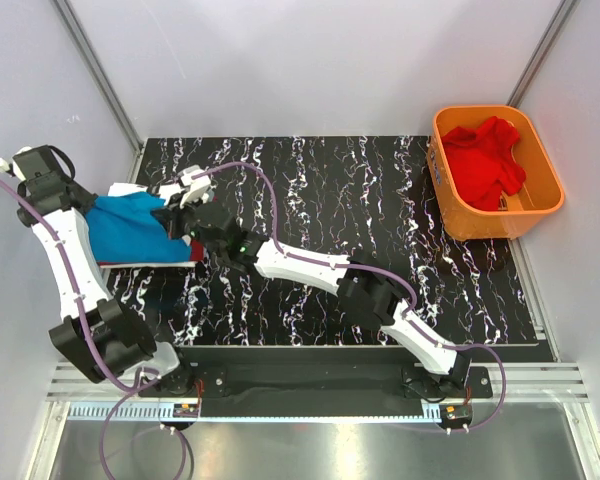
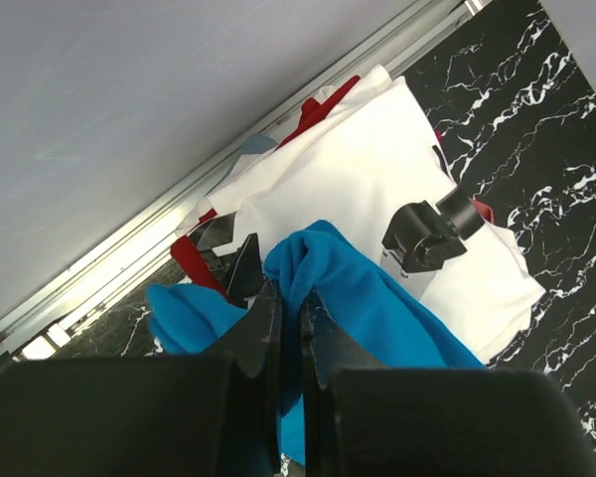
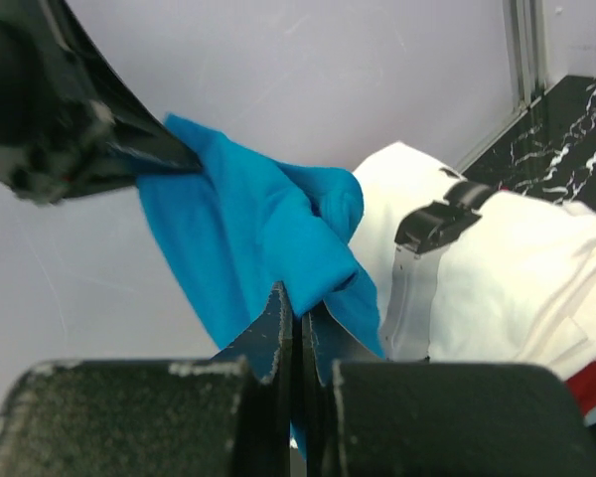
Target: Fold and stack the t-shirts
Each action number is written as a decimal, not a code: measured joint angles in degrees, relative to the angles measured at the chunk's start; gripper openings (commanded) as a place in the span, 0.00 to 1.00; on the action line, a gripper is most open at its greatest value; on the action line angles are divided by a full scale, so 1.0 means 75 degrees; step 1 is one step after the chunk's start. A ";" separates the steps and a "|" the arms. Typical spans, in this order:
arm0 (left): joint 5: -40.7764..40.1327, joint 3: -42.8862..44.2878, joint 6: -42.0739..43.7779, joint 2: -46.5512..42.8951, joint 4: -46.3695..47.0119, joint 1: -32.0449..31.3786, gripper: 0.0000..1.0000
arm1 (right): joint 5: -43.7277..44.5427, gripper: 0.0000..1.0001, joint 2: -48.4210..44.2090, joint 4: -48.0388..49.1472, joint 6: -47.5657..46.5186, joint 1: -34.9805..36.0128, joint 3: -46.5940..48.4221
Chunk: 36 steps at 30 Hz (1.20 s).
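A: Where is the blue shirt (image 1: 130,225)?
B: At the left edge of the table (image 1: 360,190), near the far corner. It is on top of the white shirt (image 2: 358,179), and a dark red shirt (image 1: 150,262) shows under both.
A: And the grippers?
B: The left gripper (image 2: 290,298) is clenched on a fold of the blue shirt. The right gripper (image 3: 296,303) pinches the same shirt, so the cloth hangs between them.
A: The other red shirt (image 1: 485,160)?
B: Crumpled in the basket (image 1: 490,225), at the far right corner.
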 measured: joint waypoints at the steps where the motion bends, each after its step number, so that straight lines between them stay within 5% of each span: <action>1: 0.0012 -0.0015 0.0000 0.0082 0.0035 0.0000 0.00 | 0.0029 0.00 0.0003 -0.0038 0.0000 0.0000 0.0119; 12: 0.0134 -0.0015 0.0009 0.0778 0.0277 0.0061 0.00 | 0.0125 0.00 0.0711 -0.0332 0.0035 -0.0017 0.1472; 36: 0.0125 0.0382 0.0015 0.0466 -0.0096 0.0073 0.00 | 0.0172 0.00 0.0988 -0.0283 0.0061 -0.0099 0.1107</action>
